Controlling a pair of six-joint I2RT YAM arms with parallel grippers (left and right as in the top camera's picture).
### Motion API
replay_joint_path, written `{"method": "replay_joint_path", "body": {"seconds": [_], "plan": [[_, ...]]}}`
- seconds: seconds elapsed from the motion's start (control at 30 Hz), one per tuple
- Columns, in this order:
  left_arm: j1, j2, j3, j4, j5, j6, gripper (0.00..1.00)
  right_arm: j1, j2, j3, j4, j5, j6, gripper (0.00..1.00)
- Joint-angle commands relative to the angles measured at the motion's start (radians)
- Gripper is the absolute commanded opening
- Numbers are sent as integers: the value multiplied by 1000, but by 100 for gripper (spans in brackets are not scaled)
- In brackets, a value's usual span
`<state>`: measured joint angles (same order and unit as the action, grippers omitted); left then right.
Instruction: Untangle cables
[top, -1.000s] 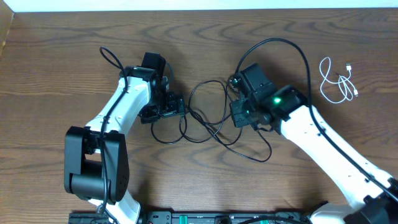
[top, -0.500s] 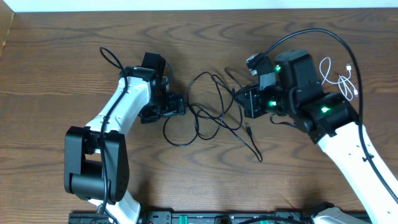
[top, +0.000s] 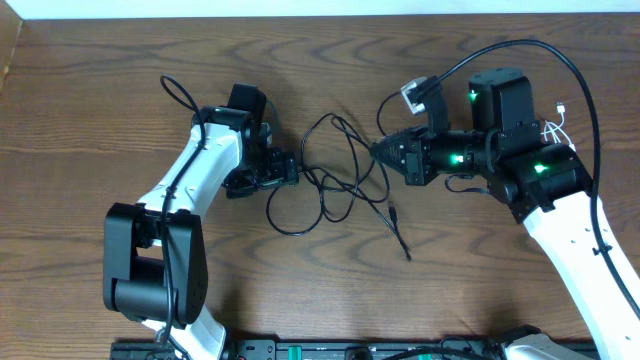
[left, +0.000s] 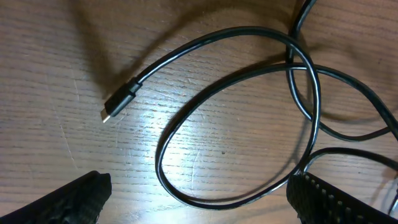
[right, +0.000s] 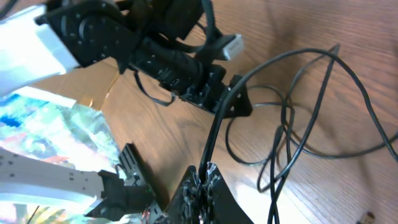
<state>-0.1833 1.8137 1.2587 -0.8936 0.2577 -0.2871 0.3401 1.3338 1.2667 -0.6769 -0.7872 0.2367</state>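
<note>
The black cables (top: 357, 190) lie in a loose tangle of loops on the wooden table between my two arms. One plug end and a bend of cable lie toward the front. My right gripper (top: 380, 149) is shut on one black strand, which runs straight out of its pinched tips (right: 205, 171) to the tangle (right: 292, 124). My left gripper (top: 288, 172) stands wide open, low at the tangle's left edge. A black loop (left: 217, 202) lies between its fingers (left: 84, 196), untouched, with a plug (left: 121, 102) just beyond. The white cable (top: 556, 127) lies at far right, mostly hidden by the right arm.
The left arm's own thick wire (top: 180, 95) loops out at the back left. The table's far edge (top: 300, 14) runs along the top. A black rail (top: 300, 350) lines the front edge. The right arm (top: 570, 230) spans the front right.
My right gripper has risen and moved slightly back with the black strand. The left arm has stayed still and open.
</note>
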Motion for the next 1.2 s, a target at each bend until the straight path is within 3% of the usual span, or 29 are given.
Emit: {"method": "replay_joint_path", "body": {"seconds": [0.0,0.13,0.43,0.5,0.6,0.67,0.73,0.83,1.0,1.17], "plan": [[0,-3,2,-5,3,13,95,-14,-37,5,54,-104,-17,1],[0,-3,2,-5,3,13,95,-44,-60,5,166,-217,-2,1],[1,-4,2,23,85,-28,98,-125,-89,5,269,-205,217,1],[9,-5,2,53,288,53,99,-142,-89,5,254,-186,267,1],[35,-11,2,119,879,293,94,-179,-89,5,243,-185,311,1],[51,-11,2,158,1107,310,94,-195,-89,5,243,-185,325,1],[60,-11,2,182,1218,309,94,-206,-89,4,235,-185,328,1],[52,-11,2,158,1226,309,94,-208,-89,3,212,-184,326,1],[-7,-11,2,147,1086,257,94,-208,-88,-5,203,-185,323,1],[-84,-11,2,240,806,0,94,-201,-88,-5,200,-185,323,1]]}}
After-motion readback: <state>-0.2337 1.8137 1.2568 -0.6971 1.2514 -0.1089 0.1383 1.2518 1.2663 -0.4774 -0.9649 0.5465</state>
